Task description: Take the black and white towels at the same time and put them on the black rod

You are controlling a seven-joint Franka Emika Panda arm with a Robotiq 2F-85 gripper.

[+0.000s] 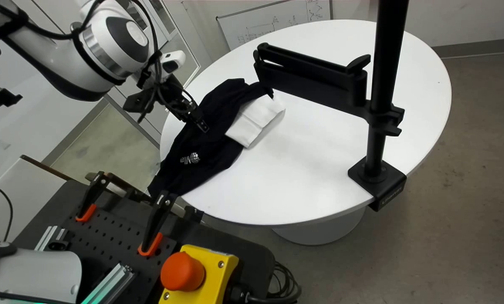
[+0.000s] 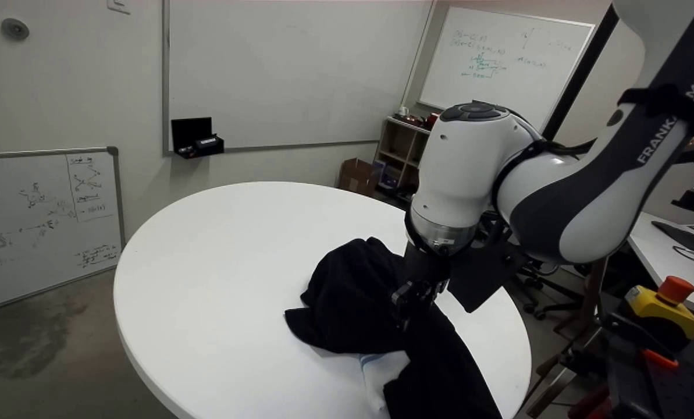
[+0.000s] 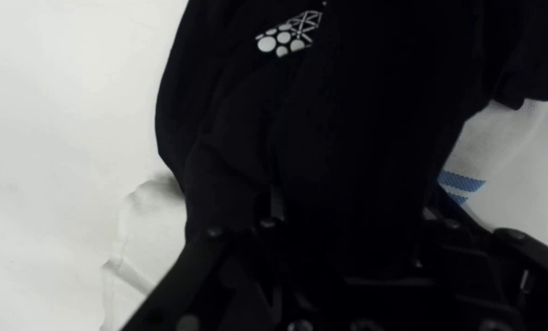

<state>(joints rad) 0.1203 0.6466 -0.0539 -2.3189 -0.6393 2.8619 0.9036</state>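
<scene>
The black towel [image 1: 209,147] with a pale printed logo lies bunched over the white towel [image 1: 254,120] on the table. In an exterior view the black towel [image 2: 347,291] covers most of the white towel [image 2: 381,372], whose blue stripe shows. In the wrist view white cloth [image 3: 489,142] sticks out on both sides of the black towel [image 3: 370,92]. My gripper [image 1: 203,126] points down at the black towel; in the wrist view its fingers [image 3: 352,211] stand apart with black cloth between or below them. Contact is too dark to tell. The black rod [image 1: 311,74] juts sideways above the table.
The upright black pole [image 1: 387,63] is clamped at the edge of the round white table [image 1: 302,190]. A yellow box with a red button [image 1: 201,274] and black clamps [image 1: 156,219] sit on the dark robot stand. A whiteboard [image 2: 44,227] leans against the wall.
</scene>
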